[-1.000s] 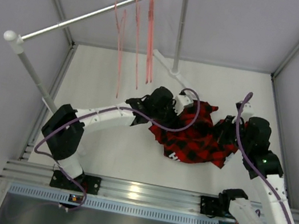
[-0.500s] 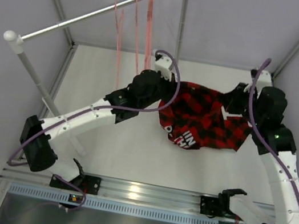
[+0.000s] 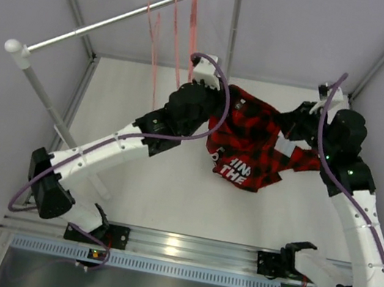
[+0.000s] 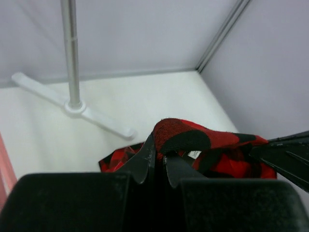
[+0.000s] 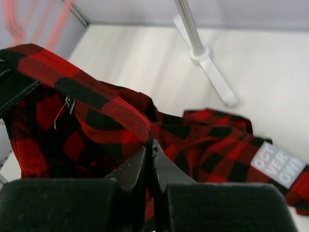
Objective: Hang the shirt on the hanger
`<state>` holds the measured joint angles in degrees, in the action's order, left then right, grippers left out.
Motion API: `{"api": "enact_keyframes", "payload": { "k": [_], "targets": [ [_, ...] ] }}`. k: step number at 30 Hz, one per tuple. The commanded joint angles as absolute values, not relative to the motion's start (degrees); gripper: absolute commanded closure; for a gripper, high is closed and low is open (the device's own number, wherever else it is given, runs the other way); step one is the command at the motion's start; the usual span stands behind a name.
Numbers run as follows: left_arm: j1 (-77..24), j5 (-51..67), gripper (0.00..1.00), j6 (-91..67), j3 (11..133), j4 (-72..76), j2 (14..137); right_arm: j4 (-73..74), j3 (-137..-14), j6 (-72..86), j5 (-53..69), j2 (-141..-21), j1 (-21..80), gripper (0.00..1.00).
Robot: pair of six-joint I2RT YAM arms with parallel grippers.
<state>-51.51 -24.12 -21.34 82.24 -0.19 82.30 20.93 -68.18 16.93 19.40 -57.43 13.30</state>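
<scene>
White table (image 3: 146,195), shirt (image 3: 251,143) lettered "THE", label (image 5: 279,166) "OCT VER OWN"

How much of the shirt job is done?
Done: the left fingers and right fingers are each pinched shut on the plaid shirt, holding it spread between them. In hand: it's held near the rack post. Left: all three pink hangers dangle bare on the rail, so the shirt isn't on one yet.

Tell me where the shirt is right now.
In the top view the shirt sits right of centre, pinched along its top edge by the left tool and right tool, just right of the hangers on the rail.
</scene>
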Motion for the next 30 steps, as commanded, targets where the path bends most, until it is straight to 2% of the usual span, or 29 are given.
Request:
{"api": "enact_keyframes", "payload": {
  "k": [1, 11, 17, 20, 21, 23, 26, 30],
  "targets": [
    [-50.8, -25.9, 1.0, -24.5, 80.2, -1.9, 86.9, 20.8, -62.9, 16.1, 14.9, -55.0, 12.7, 1.0],
    [-50.8, -18.3, 1.0, -29.5, 76.4, -1.3, 96.0, 19.0, -52.3, 17.2, 15.6, -57.7, 12.7, 1.0],
    [-50.8, -18.2, 1.0, -31.3, 73.4, -0.6, 97.4, 16.7, -49.5, 17.1, 17.5, -60.8, 12.7, 1.0],
    [-50.7, -18.8, 1.0, -31.2, 72.5, -0.5, 97.1, 16.3, -49.4, 16.4, 19.3, -62.3, 12.7, 0.9],
    [-50.7, -18.8, 1.0, -31.1, 72.3, -0.6, 96.9, 16.3, -49.5, 16.0, 19.9, -62.7, 12.9, 0.8],
    [-50.7, -18.7, 1.0, -30.9, 71.7, -0.5, 96.1, 16.0, -49.9, 15.4, 21.2, -63.2, 13.3, 0.71],
    [-50.7, -18.5, 1.0, -30.3, 70.8, -0.5, 94.7, 16.0, -51.2, 14.1, 22.1, -64.2, 14.6, 0.48],
    [-50.5, -19.7, 1.0, -30.3, 68.8, -0.5, 92.6, 16.0, -53.9, 11.3, 18.5, -65.6, 20.6, 0.39]
  ]
}}
